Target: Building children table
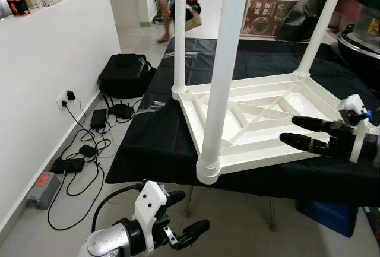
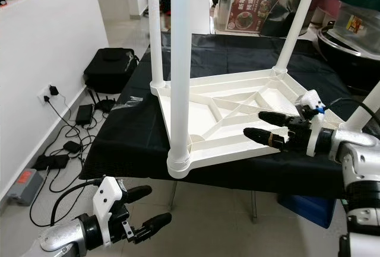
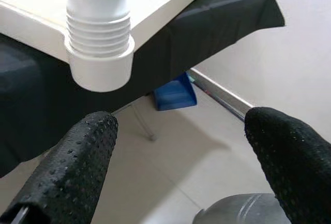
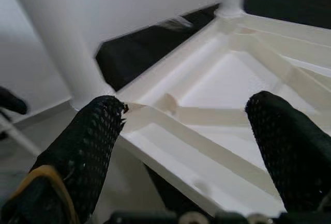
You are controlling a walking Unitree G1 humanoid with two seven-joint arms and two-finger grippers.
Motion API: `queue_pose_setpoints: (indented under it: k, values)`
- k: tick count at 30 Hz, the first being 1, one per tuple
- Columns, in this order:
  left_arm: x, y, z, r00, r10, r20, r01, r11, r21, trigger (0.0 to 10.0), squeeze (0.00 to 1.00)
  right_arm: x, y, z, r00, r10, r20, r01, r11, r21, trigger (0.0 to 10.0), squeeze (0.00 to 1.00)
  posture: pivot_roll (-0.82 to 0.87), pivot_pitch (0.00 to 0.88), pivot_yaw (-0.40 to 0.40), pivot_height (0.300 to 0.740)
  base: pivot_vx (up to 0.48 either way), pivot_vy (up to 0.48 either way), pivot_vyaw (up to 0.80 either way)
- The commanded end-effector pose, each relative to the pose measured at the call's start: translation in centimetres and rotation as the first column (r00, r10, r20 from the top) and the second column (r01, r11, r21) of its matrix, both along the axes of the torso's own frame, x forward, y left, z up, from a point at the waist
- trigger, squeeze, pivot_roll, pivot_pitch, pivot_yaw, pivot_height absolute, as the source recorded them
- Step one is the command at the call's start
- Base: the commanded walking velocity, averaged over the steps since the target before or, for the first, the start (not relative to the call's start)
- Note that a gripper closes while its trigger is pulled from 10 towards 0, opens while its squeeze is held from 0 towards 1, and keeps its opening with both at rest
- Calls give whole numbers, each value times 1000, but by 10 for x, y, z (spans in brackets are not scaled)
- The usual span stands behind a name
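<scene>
A white plastic children's table top (image 1: 261, 120) lies upside down on a black-covered table (image 1: 154, 144), its ribbed underside facing up. Four white legs stand up from its corners: the near left leg, a near right leg, a far left leg (image 1: 179, 31) and a far right leg (image 1: 320, 25). My right gripper (image 1: 297, 132) is open, its fingers hovering over the top's near right edge and pointing left. My left gripper (image 1: 187, 215) is open and at about table height, just off the near edge, by the near left leg's threaded socket (image 3: 98, 53).
A black bag (image 1: 123, 74), chargers and cables (image 1: 83, 156) lie on the floor by the white wall at left. A blue bin (image 1: 332, 212) stands under the table. A person's legs (image 1: 169, 8) are far back. Storage boxes (image 2: 356, 25) crowd the right.
</scene>
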State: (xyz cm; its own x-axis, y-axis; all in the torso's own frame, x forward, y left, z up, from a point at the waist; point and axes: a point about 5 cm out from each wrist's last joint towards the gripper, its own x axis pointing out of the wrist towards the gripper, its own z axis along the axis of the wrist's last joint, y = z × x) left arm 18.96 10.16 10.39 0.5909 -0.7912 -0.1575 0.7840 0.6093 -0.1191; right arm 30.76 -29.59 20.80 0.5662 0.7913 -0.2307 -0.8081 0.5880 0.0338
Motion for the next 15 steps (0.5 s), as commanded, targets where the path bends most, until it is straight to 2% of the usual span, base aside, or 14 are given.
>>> queue_pose_setpoints:
  k: [1, 2, 4, 6, 10, 12, 15]
  values:
    - [0, 0, 3, 1000, 7, 28, -8, 1000, 15, 10000, 0, 2, 9, 2, 999, 51, 8, -51, 999, 1, 10000, 0, 148, 0, -41, 740, 0, 0, 0]
    - [0, 0, 4, 999, 14, 35, -14, 1000, 11, 10000, 0, 5, 14, 3, 998, 66, 18, -66, 998, 6, 10000, 0, 150, 0, -39, 740, 0, 0, 0]
    - [0, 0, 4, 999, 14, 35, -14, 1000, 11, 10000, 0, 5, 14, 3, 998, 66, 18, -66, 998, 6, 10000, 0, 150, 0, -39, 740, 0, 0, 0]
    - [-2, -1, 9, 999, 8, 44, -8, 1000, -2, 10000, 0, 12, 24, 6, 995, 99, 27, -100, 995, 30, 10000, 0, 153, 11, -39, 740, 0, 0, 0]
    - [-2, -1, 9, 999, 8, 44, -8, 1000, -2, 10000, 0, 12, 24, 6, 995, 99, 27, -100, 995, 30, 10000, 0, 153, 11, -39, 740, 0, 0, 0]
    - [-8, -1, 12, 999, -2, 46, 3, 1000, -5, 10000, 0, 15, 33, 6, 987, 161, 23, -162, 986, 41, 10000, 0, 162, 42, -39, 740, 0, 0, 0]
    - [-11, -1, 13, 999, -3, 47, 3, 1000, -5, 10000, 0, 14, 37, 5, 980, 200, 16, -200, 979, 43, 10000, 0, 164, 49, -39, 740, 0, 0, 0]
